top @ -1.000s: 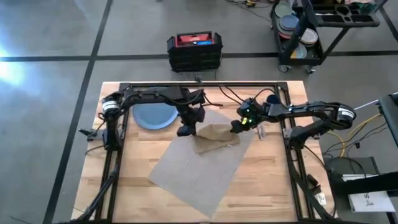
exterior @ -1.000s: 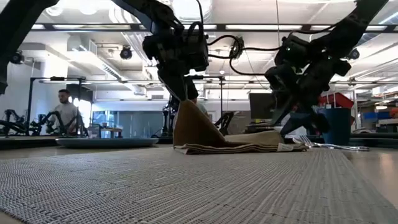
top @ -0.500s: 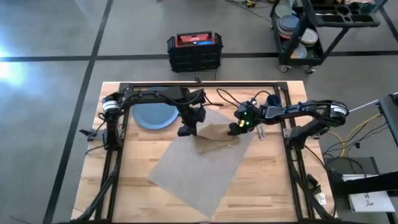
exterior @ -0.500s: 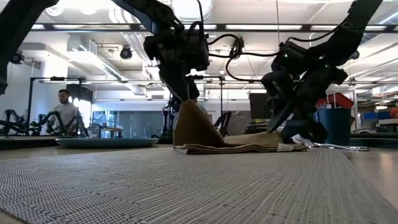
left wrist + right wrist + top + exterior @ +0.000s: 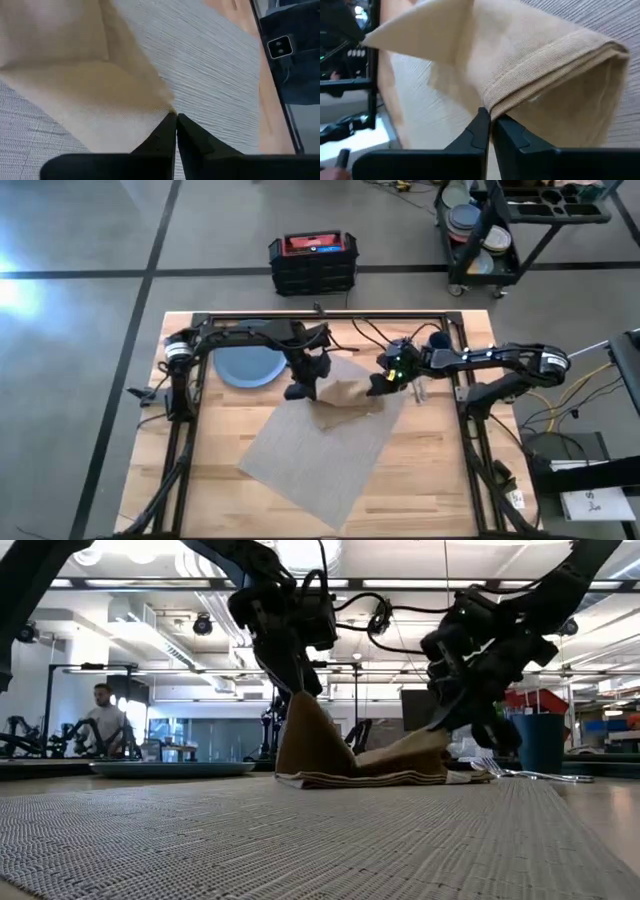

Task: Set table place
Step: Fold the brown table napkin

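Right tool has raised its pinched napkin edge since 0.5 s ago; left tool stays clamped on the peaked opposite corner. Napkin sits on the placemat toward the tabletop's far edge. Judgement: unfolding or repositioning underway.

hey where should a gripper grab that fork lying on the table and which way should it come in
Probably at the thin handle of the fork, coming straight down from above. It lies flat on the table beside the mat, tines toward the napkin, so only its narrow sides offer a pinch. Both the left gripper and right gripper are shut on the napkin now.
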You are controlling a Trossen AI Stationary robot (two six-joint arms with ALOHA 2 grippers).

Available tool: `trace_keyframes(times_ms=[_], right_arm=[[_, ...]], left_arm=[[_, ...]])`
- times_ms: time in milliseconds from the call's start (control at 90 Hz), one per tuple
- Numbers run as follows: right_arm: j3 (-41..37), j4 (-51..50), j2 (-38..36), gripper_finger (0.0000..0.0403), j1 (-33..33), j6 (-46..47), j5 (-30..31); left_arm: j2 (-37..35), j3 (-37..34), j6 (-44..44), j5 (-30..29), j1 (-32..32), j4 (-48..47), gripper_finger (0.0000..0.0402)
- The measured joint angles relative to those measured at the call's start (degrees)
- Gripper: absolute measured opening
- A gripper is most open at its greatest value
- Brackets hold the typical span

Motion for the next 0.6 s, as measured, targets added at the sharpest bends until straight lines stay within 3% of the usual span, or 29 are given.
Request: trace_keyframes(times_ms=[422, 600], right_arm=[[-0.04, -5.25, -0.09, 0.0000, -5.58, -2.57, -7.66], [-0.04, -7.28, -0.09, 0.0000, -8.35, -3.62, -10.35]], left_arm=[[0.00, -5.00, 1.90, 5.74, -2.27, 1.96, 0.0000], [0.00, -8.43, -0.80, 8.75, -3.77, 10.34, 0.0000]])
